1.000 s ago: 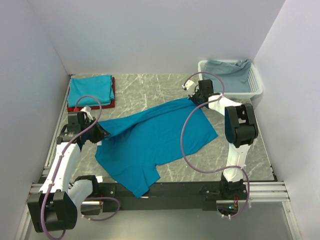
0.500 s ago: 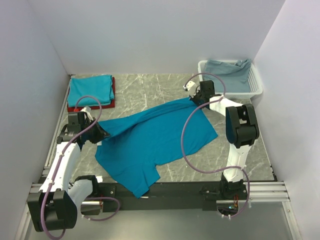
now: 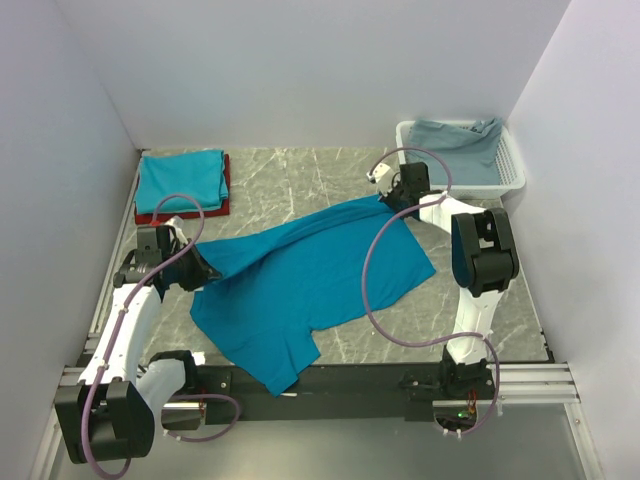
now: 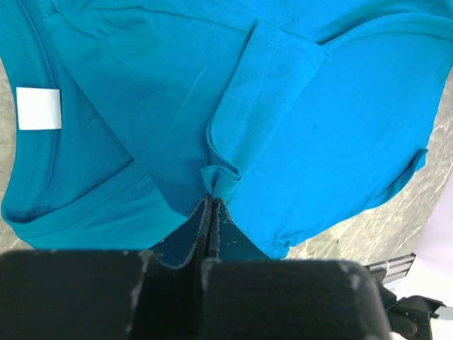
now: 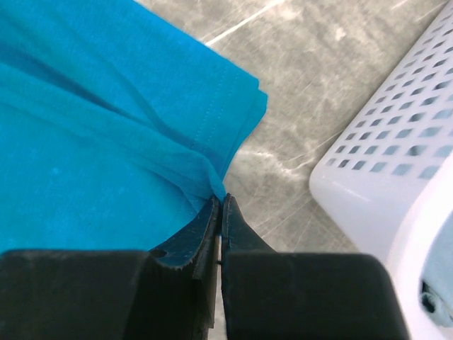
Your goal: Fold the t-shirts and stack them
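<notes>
— Our left gripper (image 3: 203, 266) sits at about eight o'clock on the table (image 3: 300, 175). What do we see between its fingers?

— We see the jaws pressed together on a pinch of the teal t-shirt (image 3: 310, 270). It is a small bunched fold beside a sleeve hem, right at the fingertips in the left wrist view. The white neck label (image 4: 39, 108) shows inside the collar, at ten o'clock from that pinch.

— And where do we find the shirt itself?

— We find it spread, rumpled, across the middle of the table. Its nearest corner reaches the near edge at six o'clock. From there it stretches towards one o'clock, with a ridge of cloth drawn between our two grippers.

— What about our right gripper (image 3: 388, 198)?

— At one o'clock, we see it closed too, nipping the far edge of the same shirt, with bare marble just past its tips.

— And farther back?

— At eleven o'clock we see a folded teal t-shirt (image 3: 180, 180) lying on a dark red t-shirt (image 3: 226, 185), whose edge shows along the right and near sides. At two o'clock, in the far corner, a white basket (image 3: 510, 165) holds a grey-blue cloth (image 3: 455, 150). It stands near our right gripper but apart from it.
</notes>
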Controlling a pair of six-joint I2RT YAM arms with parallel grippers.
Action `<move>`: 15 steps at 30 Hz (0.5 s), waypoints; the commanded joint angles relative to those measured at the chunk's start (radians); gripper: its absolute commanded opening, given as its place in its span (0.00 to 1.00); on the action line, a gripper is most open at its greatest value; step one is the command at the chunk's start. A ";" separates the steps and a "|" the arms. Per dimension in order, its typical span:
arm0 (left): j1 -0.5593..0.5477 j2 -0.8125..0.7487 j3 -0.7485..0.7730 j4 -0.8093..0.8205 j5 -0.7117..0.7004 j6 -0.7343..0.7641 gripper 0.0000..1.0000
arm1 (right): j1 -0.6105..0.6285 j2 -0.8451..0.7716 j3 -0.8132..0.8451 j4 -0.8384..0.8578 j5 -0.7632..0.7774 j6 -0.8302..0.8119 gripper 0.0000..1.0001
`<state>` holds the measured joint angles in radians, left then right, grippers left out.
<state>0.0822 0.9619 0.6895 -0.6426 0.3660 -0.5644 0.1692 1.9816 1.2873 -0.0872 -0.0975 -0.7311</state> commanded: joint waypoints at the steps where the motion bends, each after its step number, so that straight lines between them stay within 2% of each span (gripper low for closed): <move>1: 0.004 -0.011 0.033 -0.023 0.021 0.023 0.00 | -0.010 -0.066 -0.022 0.040 0.008 -0.017 0.00; 8: 0.004 -0.002 0.035 -0.042 0.033 0.038 0.00 | -0.013 -0.064 -0.025 0.043 0.010 -0.017 0.04; 15: 0.004 0.018 0.036 -0.061 0.044 0.057 0.00 | -0.014 -0.089 -0.040 0.044 0.002 -0.022 0.22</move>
<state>0.0822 0.9760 0.6899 -0.6842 0.3828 -0.5350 0.1684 1.9755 1.2648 -0.0769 -0.0963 -0.7460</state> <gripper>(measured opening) 0.012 0.200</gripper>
